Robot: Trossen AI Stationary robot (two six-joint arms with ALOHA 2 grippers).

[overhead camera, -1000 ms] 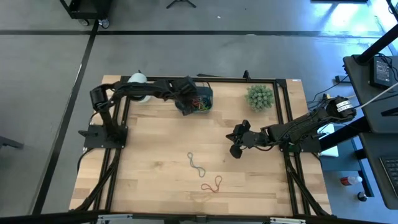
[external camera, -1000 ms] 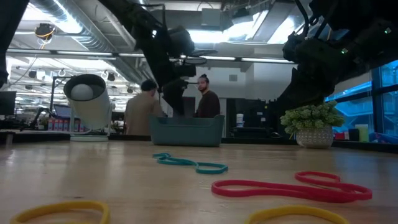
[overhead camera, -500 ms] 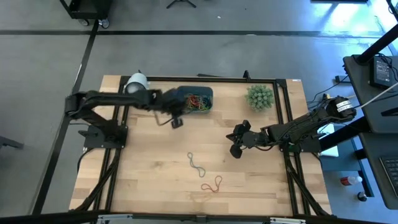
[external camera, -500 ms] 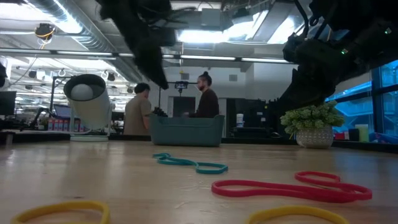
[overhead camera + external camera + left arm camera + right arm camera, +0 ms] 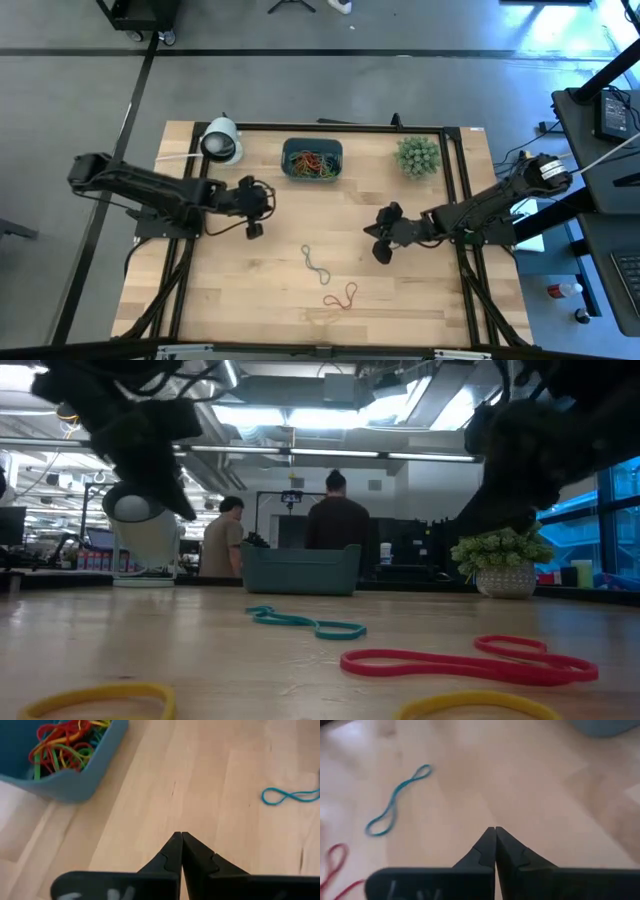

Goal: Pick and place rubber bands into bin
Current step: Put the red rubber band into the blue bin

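- The left pincer (image 5: 254,229) hangs above bare wood on the left half of the surface (image 5: 250,290), its fingers pressed together with nothing between them; the left wrist view shows the tips meeting in a point.
- The right pincer (image 5: 379,254) hovers right of centre, likewise pressed together and empty.
- The bin (image 5: 312,160) stands at the far edge, between a white cylinder (image 5: 221,141) and a spiky green plant (image 5: 417,156), with a tangle of rubber bands (image 5: 312,162) already inside it.
- Loose bands lie well apart from the bin: a teal band (image 5: 316,264) near the middle and a red band (image 5: 341,297) nearer the front edge, with yellow loops (image 5: 95,698) closest to the low camera.
- Judged step: between drops, with an arm heading for the next band.
- The teal band lies between both pincers. Whichever takes it must spread its fingers, come down over the thin loop and pinch close to the wood.
- Against the earlier frames: the left arm was over the bin with its fingers spread, and has since swung back toward its own side and shut them. The right arm has barely shifted. The loose bands lie as they did.
- In the room behind, two people (image 5: 335,520) stand beyond the bin.
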